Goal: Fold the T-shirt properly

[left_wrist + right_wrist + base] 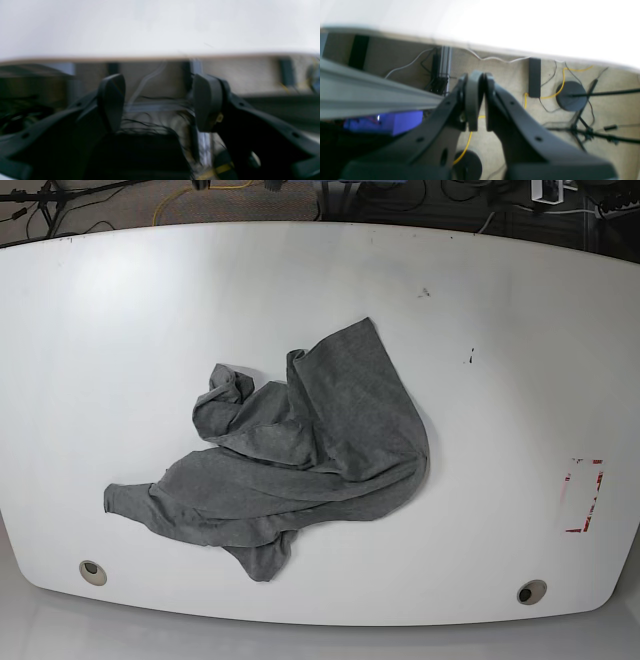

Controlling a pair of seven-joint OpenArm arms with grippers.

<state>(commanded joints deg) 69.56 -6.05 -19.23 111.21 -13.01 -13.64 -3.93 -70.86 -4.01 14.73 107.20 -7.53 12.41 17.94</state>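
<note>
T-shirt [300, 455]: crumpled heap mid-worktop [500, 380]; I judge it soft, light, floppy.
Hold: I'd pinch outer hem edges.
Left gripper [158, 102]: spread, empty.
Right gripper [480, 100]: pressed together, empty.

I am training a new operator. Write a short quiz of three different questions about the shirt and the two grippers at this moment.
1. True or false: the T-shirt lies flat and spread on the white table.
2. Which gripper is open: A) left gripper, B) right gripper?
3. Fill in: neither gripper holds the ____.

Key: 1 false, it is crumpled; 2 A; 3 T-shirt.
</note>
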